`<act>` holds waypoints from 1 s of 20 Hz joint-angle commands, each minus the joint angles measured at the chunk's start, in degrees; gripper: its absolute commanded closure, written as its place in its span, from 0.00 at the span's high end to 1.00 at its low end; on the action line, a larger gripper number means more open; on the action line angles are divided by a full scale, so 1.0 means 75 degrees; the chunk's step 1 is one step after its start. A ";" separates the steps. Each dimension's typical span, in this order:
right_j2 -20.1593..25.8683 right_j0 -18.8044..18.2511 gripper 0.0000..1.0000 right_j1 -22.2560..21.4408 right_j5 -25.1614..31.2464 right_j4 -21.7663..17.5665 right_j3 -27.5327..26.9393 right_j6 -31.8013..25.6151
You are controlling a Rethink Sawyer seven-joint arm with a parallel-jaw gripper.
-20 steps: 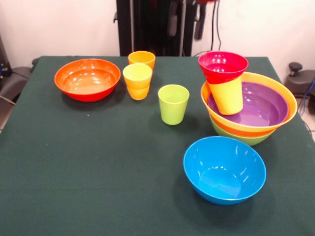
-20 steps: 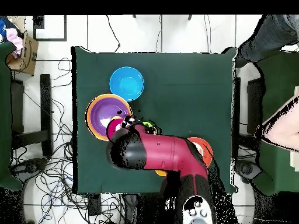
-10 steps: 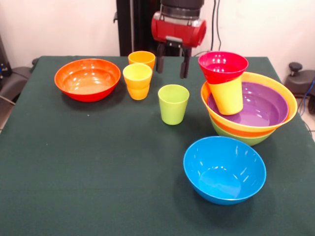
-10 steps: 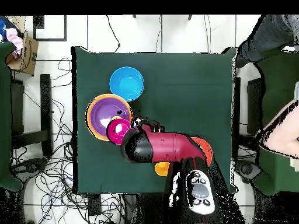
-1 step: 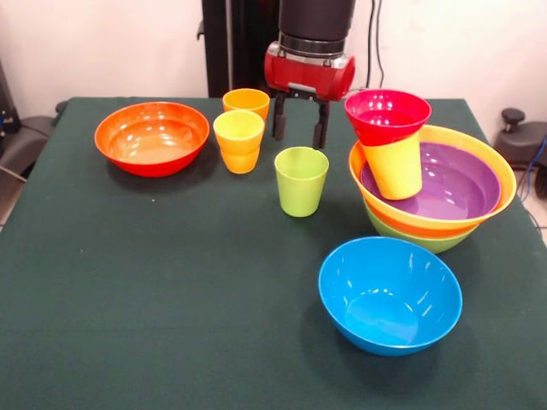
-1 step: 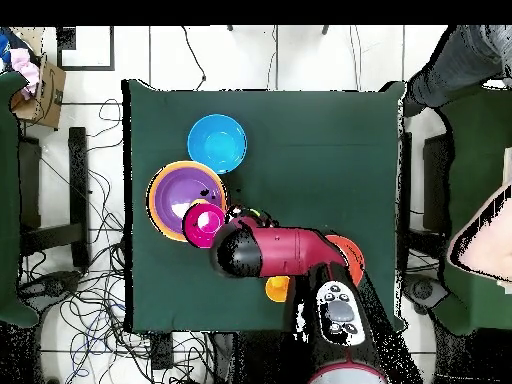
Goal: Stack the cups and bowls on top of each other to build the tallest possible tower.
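Observation:
My gripper hangs open and empty just behind and above the lime green cup, which stands alone mid-table. At the right, the tower is a purple bowl nested in an orange bowl on a lime green one. A yellow cup stands in the purple bowl and carries the small magenta-red bowl. The blue bowl sits in front of the tower. In the overhead view the arm hides the gripper; the blue bowl and purple bowl show.
A red-orange bowl sits at the far left. A yellow cup is nested in an orange cup, and another orange cup stands behind them. A person is at the right edge of the overhead view.
The arm has come down into the front view and has lowered a little further, towards the lime green cup. The cups and bowls have not moved.

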 commanded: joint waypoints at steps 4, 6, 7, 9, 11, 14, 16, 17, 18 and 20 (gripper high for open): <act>0.0659 -0.0158 1.00 0.0205 -0.0053 -0.0612 -0.0482 -0.0352; 0.0697 -0.0220 1.00 0.0188 -0.0024 -0.0625 -0.0486 -0.0393; 0.0712 -0.0244 1.00 0.0177 -0.0011 -0.0631 -0.0485 -0.0409; 0.0718 -0.0270 1.00 0.0140 0.0015 -0.0645 -0.0471 -0.0431; 0.0705 -0.0264 1.00 0.0159 0.0007 -0.0665 -0.0492 -0.0430; 0.0688 -0.0272 1.00 0.0277 -0.0101 -0.0733 -0.0501 -0.0422; 0.0634 -0.0259 1.00 0.0339 -0.0262 -0.0819 -0.0462 -0.0342; 0.0612 -0.0281 1.00 0.0339 -0.0327 -0.0877 -0.0417 -0.0323; 0.0617 -0.0307 1.00 0.0324 -0.0330 -0.0912 -0.0396 -0.0324; 0.0626 -0.0351 1.00 0.0297 -0.0323 -0.0975 -0.0368 -0.0325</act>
